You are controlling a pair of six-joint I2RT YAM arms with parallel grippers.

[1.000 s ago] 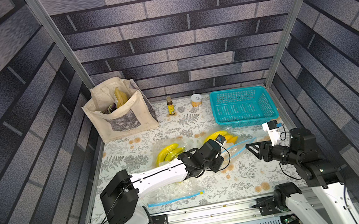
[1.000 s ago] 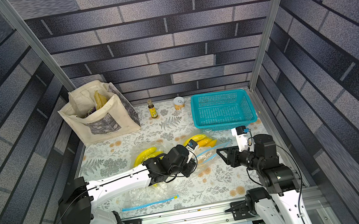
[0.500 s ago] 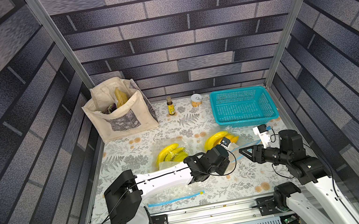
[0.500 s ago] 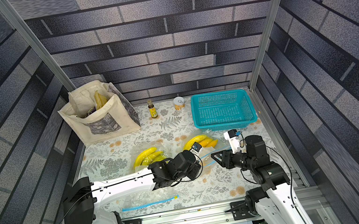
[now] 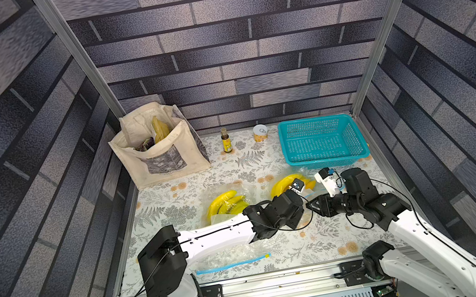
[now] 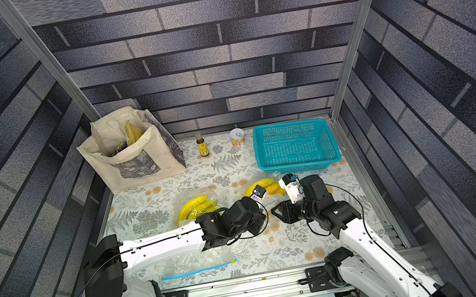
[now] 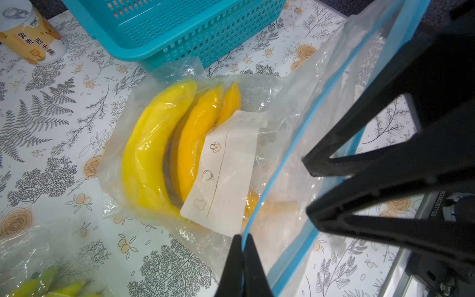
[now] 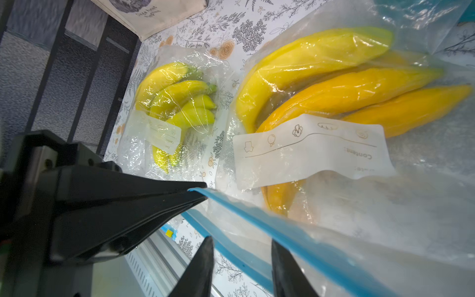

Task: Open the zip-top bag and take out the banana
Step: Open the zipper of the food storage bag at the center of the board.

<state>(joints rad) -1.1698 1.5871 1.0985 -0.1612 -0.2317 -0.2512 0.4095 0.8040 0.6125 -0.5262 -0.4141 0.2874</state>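
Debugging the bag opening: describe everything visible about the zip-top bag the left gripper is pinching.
The zip-top bag is clear, crinkled plastic with a blue zip strip and a white content label. It holds a bunch of yellow-orange bananas and lies on the floral table, mouth end lifted. The left gripper is shut on one zip lip; the lips are parted, and the right gripper stands open around the other.

The zip-top bag was thin clear plastic, crinkly and really shiny, with a smooth blue plastic zip strip. The banana inside looked waxy-smooth and glossy. Its label looked like matt paper. The basket was hard teal plastic mesh, the tote bag matt woven cloth, and the desk had a smooth printed cover.
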